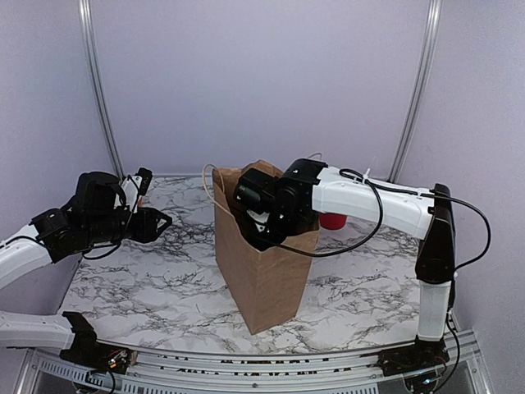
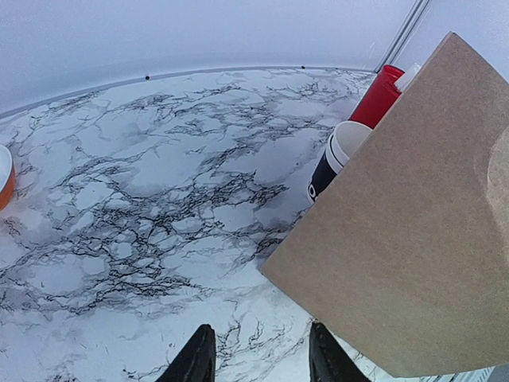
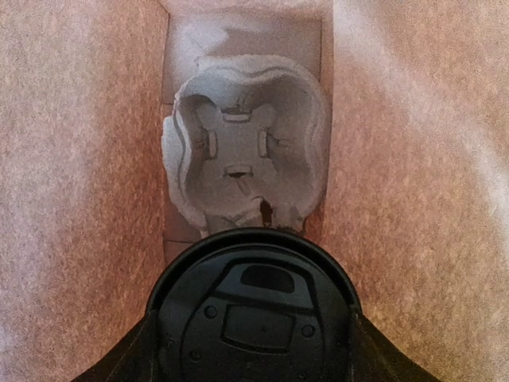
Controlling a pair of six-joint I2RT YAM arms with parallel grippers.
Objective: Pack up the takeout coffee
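My right gripper (image 1: 261, 223) reaches down into the open brown paper bag (image 1: 267, 279). It is shut on a takeout coffee, of which only the round black lid (image 3: 254, 306) shows between the fingers (image 3: 131, 358); the cup under the lid is hidden. Below it, at the bag's bottom, lies a grey pulp cup carrier (image 3: 242, 151) with an empty socket. A black takeout cup with a white mark (image 2: 326, 171) stands on the table behind the bag (image 2: 413, 239). My left gripper (image 2: 261, 350) hovers open over the marble, left of the bag, holding nothing.
A taller red cup (image 2: 378, 95) stands behind the black one, also seen behind the bag (image 1: 332, 220). An orange-and-white bowl (image 2: 4, 179) sits at the table's far left. The bag has string handles (image 1: 212, 182). Purple walls close in the marble table (image 1: 148, 287).
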